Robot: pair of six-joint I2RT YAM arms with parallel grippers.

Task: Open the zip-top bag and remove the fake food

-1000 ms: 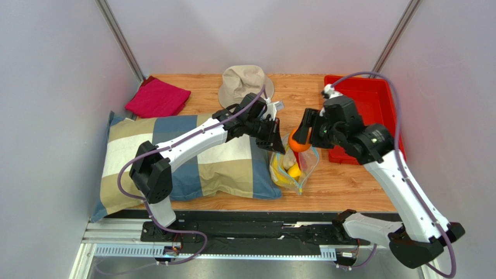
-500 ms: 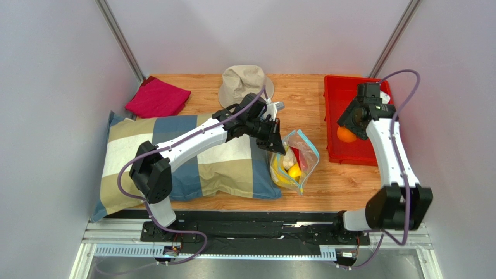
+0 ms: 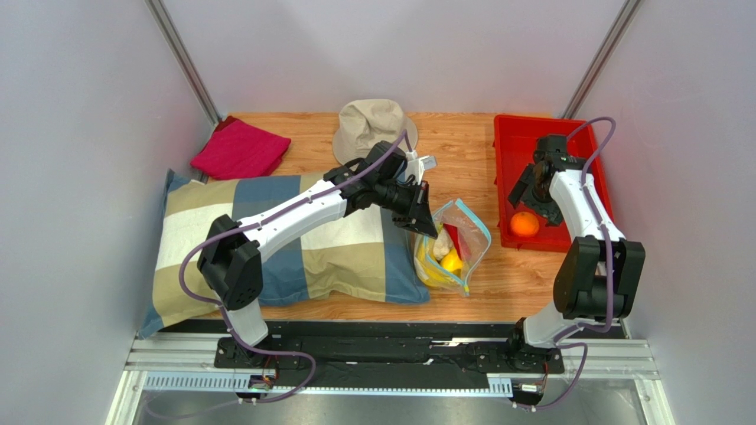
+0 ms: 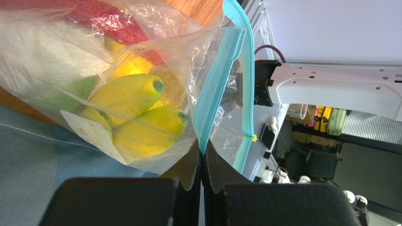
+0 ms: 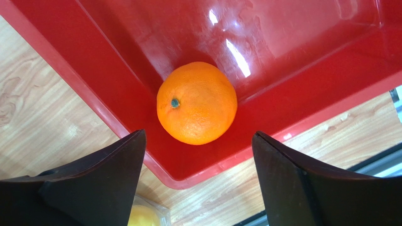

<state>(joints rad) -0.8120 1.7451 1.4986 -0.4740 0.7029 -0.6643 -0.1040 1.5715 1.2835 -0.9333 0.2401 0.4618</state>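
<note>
Right gripper (image 5: 198, 134) gapes empty over the orange (image 5: 196, 102) in the tray (image 5: 292, 42). The bag (image 3: 457, 241) lies to its left, mouth seemingly toward it, rim pinched tight in the left gripper (image 4: 203, 154).

Overall light: bright, even and diffuse from above; the top view is sharp throughout.
Shadows: soft-edged and weak across the top view.
Glare: white streaks on the red tray (image 5: 245, 56) floor; sparkle on the crinkled zip-top bag (image 4: 155, 19).
Focus: orange (image 5: 197, 102) crisp; fingers (image 5: 94, 183) of the right gripper (image 5: 198, 135) dark, slightly soft; left gripper (image 4: 202, 153) a blurred black mass.
Exposure: wall (image 4: 330, 28) beyond the bag's mouth pale, nearly washed out.
</note>
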